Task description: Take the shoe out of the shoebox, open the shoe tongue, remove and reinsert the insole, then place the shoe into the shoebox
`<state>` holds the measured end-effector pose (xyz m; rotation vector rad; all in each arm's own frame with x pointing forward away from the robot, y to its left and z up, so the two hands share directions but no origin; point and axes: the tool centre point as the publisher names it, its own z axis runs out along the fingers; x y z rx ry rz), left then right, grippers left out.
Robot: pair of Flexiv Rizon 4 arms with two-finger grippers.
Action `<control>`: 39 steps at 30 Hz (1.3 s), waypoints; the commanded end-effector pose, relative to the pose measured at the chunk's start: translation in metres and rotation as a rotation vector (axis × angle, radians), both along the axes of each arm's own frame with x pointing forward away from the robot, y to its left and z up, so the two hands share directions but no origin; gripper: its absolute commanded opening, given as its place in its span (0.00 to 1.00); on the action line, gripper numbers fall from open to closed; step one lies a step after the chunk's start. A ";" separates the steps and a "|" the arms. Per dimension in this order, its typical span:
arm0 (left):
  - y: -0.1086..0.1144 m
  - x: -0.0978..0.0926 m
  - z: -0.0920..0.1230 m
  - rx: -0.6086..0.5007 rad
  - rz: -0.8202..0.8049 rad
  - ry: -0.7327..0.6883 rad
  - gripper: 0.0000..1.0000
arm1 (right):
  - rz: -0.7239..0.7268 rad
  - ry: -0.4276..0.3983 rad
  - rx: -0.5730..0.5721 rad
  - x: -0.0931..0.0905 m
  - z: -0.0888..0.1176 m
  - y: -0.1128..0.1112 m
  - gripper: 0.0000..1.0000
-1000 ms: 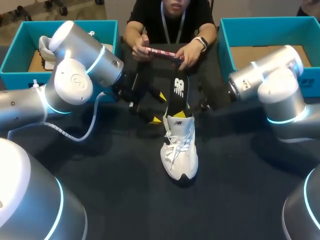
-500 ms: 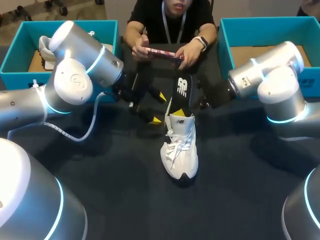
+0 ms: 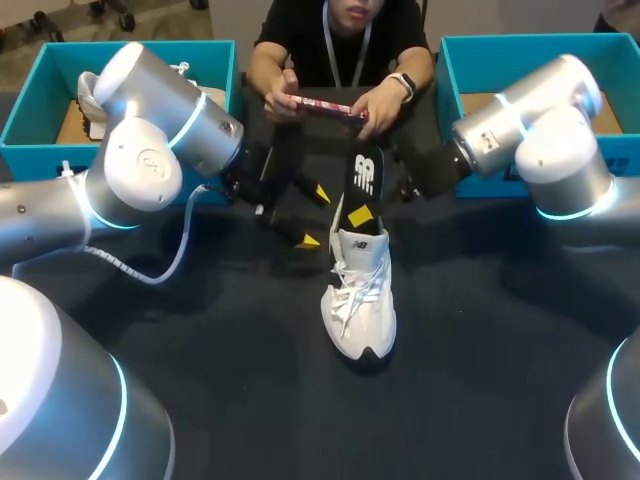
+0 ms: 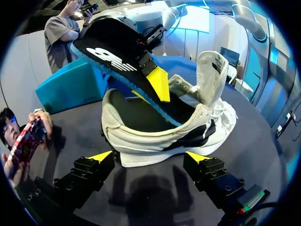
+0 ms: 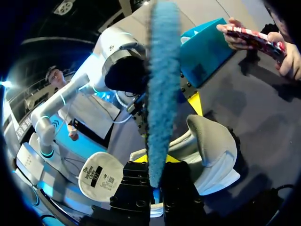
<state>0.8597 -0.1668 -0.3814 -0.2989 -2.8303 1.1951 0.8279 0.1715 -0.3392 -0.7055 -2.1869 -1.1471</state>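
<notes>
Dark tabletop [image 3: 480, 390] filled the frame; at its centre the right gripper [image 3: 361, 210] was clamped on the insole [image 3: 366, 172], whose heel end stood raised toward the upper middle while its front lay inside the white shoe [image 3: 360, 305]; the left gripper [image 3: 316, 216] stood spread wide just left of the heel, holding nothing; the insole looked thin, light and floppy, best pinched near its heel edge; the shoe seemed soft and likely to slide unless steadied at the collar; the left shoebox [image 3: 30, 60], upper left, held a second shoe [image 3: 92, 100]; the right shoebox [image 3: 520, 42], upper right, showed its brown cardboard floor.
</notes>
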 end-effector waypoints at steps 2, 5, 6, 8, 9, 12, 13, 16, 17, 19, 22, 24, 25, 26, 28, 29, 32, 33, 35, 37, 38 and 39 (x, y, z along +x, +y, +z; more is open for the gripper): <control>0.001 -0.002 0.000 0.003 0.004 -0.004 1.00 | 0.055 0.035 -0.033 -0.002 -0.007 0.003 0.00; 0.002 -0.002 0.001 0.003 0.008 -0.005 1.00 | 0.068 0.045 -0.038 -0.006 -0.009 0.005 0.00; 0.002 -0.002 0.001 0.003 0.010 -0.006 1.00 | 0.068 0.047 -0.038 -0.008 -0.009 0.005 0.00; 0.002 -0.002 0.001 0.002 0.012 -0.006 1.00 | 0.068 0.057 -0.035 -0.012 -0.011 0.005 0.00; 0.002 -0.002 0.001 0.003 0.012 -0.006 1.00 | 0.065 0.066 -0.035 -0.014 -0.013 0.006 0.00; 0.002 -0.002 0.000 0.003 0.013 -0.005 1.00 | 0.063 0.091 -0.029 -0.021 -0.016 0.007 0.00; 0.002 -0.003 0.000 0.003 0.014 -0.004 1.00 | 0.061 0.095 -0.028 -0.023 -0.017 0.008 0.00; 0.002 -0.003 0.000 0.004 0.014 -0.003 1.00 | 0.043 0.098 -0.025 -0.026 -0.018 0.007 0.00; 0.002 -0.003 -0.001 0.005 0.013 -0.002 1.00 | 0.038 0.092 -0.026 -0.026 -0.016 0.006 0.00; 0.002 -0.004 -0.001 0.005 0.011 -0.001 1.00 | 0.038 0.085 -0.033 -0.023 -0.013 0.005 0.09; 0.001 -0.004 0.000 0.003 0.008 -0.001 1.00 | 0.040 0.061 -0.045 -0.017 -0.006 0.004 0.20; 0.001 -0.004 0.000 0.000 0.009 -0.002 1.00 | 0.045 0.054 -0.053 -0.012 -0.001 0.004 0.24; 0.001 -0.004 0.000 -0.002 0.010 -0.002 1.00 | 0.049 0.051 -0.058 -0.011 0.000 0.004 0.27; 0.001 -0.004 0.000 -0.003 0.011 -0.002 1.00 | 0.051 0.046 -0.061 -0.009 0.002 0.004 0.28; 0.002 -0.003 0.000 -0.004 0.013 -0.002 1.00 | 0.054 0.040 -0.064 -0.006 0.005 0.004 0.30; 0.003 -0.003 0.000 -0.006 0.016 -0.002 1.00 | 0.058 0.037 -0.071 -0.004 0.007 0.004 0.31; 0.005 -0.002 -0.001 -0.006 0.022 0.000 1.00 | 0.058 0.027 -0.078 -0.001 0.011 0.002 0.32; 0.006 -0.002 -0.001 -0.006 0.023 0.000 1.00 | 0.055 0.022 -0.077 0.000 0.011 0.001 0.32; 0.007 -0.002 -0.001 -0.005 0.024 0.000 1.00 | 0.052 0.021 -0.076 0.002 0.011 -0.001 0.32; 0.007 -0.002 -0.001 -0.004 0.025 0.000 1.00 | 0.049 0.021 -0.075 0.005 0.009 -0.003 0.30; 0.007 -0.002 -0.001 -0.004 0.024 0.000 1.00 | 0.048 0.021 -0.074 0.006 0.009 -0.003 0.28; 0.007 -0.002 -0.001 -0.003 0.023 0.000 1.00 | 0.048 0.021 -0.071 0.008 0.007 -0.003 0.24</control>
